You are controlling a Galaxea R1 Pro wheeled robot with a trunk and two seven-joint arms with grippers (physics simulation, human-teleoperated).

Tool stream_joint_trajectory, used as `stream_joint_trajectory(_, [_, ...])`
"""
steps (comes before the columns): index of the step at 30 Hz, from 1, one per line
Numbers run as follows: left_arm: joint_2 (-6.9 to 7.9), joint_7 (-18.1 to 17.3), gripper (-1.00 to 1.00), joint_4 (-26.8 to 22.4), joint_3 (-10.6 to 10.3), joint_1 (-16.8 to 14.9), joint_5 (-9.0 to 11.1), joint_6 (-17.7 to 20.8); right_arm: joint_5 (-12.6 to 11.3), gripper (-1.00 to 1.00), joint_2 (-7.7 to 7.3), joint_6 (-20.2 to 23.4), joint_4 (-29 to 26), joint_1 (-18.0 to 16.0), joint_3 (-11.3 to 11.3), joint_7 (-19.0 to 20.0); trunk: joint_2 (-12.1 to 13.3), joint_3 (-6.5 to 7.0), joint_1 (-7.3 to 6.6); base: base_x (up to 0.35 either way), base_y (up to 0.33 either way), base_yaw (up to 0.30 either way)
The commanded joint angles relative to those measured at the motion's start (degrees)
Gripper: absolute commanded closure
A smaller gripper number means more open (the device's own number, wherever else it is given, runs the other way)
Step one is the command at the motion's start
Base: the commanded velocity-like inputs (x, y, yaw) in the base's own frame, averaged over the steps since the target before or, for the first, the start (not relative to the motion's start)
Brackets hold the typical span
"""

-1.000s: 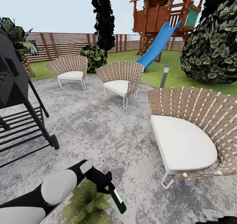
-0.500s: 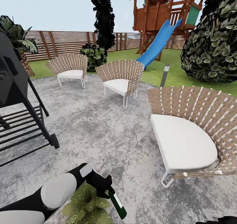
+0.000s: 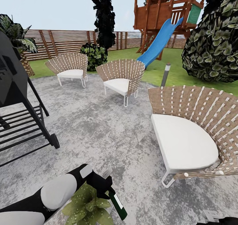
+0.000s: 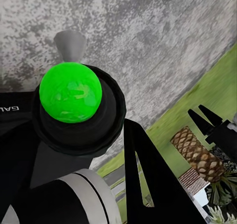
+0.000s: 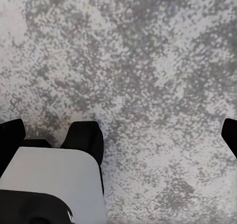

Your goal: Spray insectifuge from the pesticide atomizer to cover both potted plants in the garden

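My left gripper [image 3: 99,184] is shut on the pesticide atomizer [image 3: 117,203], a dark slim bottle with a white label, tilted with its body pointing down to the right. Its whitish trigger head [image 3: 106,172] sticks up past the fingers. Just under the gripper, at the picture's lower edge, stands a potted plant [image 3: 86,206] with broad light-green leaves, its pot hidden. In the left wrist view the atomizer [image 4: 70,92] shows as a green round end with a grey tip between black fingers [image 4: 148,169]. My right gripper [image 5: 118,135] hangs open above the grey paved patio [image 5: 148,61].
Three woven chairs stand on the patio [image 3: 99,129]: one close at the right [image 3: 185,142], two farther back [image 3: 120,78] [image 3: 70,69]. A black grill on a stand [image 3: 19,96] is at the left. Beyond are the lawn, a fence [image 3: 66,43], a slide [image 3: 158,41] and a big shrub [image 3: 211,43].
The whole picture has shifted slightly, so the camera moved. My left gripper still holds the atomizer by the plant, a touch lower in the view.
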Motion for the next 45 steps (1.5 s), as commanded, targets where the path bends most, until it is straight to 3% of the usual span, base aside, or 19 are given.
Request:
stream_joint_trajectory(1, [-0.02,-0.40,1.00,-0.12,0.26,-0.01,-0.56,0.22,0.32,-1.00,0.03,0.12,-0.07,-0.07,-0.23,0.39,-0.02,-0.05,-0.01,0.000,0.000,0.000])
stream_joint_trajectory(4, [-0.02,-0.41,1.00,-0.12,0.26,-0.01,-0.56,0.22,0.33,-1.00,0.01,0.12,-0.07,-0.06,-0.23,0.39,-0.02,-0.05,-0.01,0.000,0.000,0.000])
stream_joint_trajectory(18, [-0.02,-0.40,1.00,-0.11,0.26,-0.01,-0.56,0.20,0.31,-1.00,0.02,0.12,-0.07,-0.03,-0.23,0.39,-5.64,-2.56,3.07,0.000,0.000,0.000])
stream_joint_trajectory(26, [0.00,-0.46,1.00,-0.21,0.14,-0.04,-0.56,0.16,0.31,-1.00,0.02,0.12,-0.07,-0.05,-0.23,0.39,-5.64,-2.56,3.07,0.000,0.000,0.000])
stream_joint_trajectory(31, [0.37,-0.42,1.00,-0.25,1.85,-0.45,-0.56,0.21,0.31,-1.00,0.01,0.12,-0.07,-0.05,-0.23,0.39,-5.64,-2.56,3.07,0.000,0.000,0.000])
stream_joint_trajectory(37, [1.07,-0.42,1.00,-0.30,2.17,-0.83,-0.56,0.22,0.30,-1.00,0.03,0.12,-0.07,-0.05,-0.23,0.39,-5.64,-2.56,3.07,0.000,0.000,0.000])
stream_joint_trajectory(45, [1.22,-0.43,1.00,-0.28,2.23,-4.94,-0.56,0.22,0.30,-1.00,0.03,0.12,-0.07,-0.06,-0.23,0.39,-5.64,-2.56,3.07,0.000,0.000,0.000])
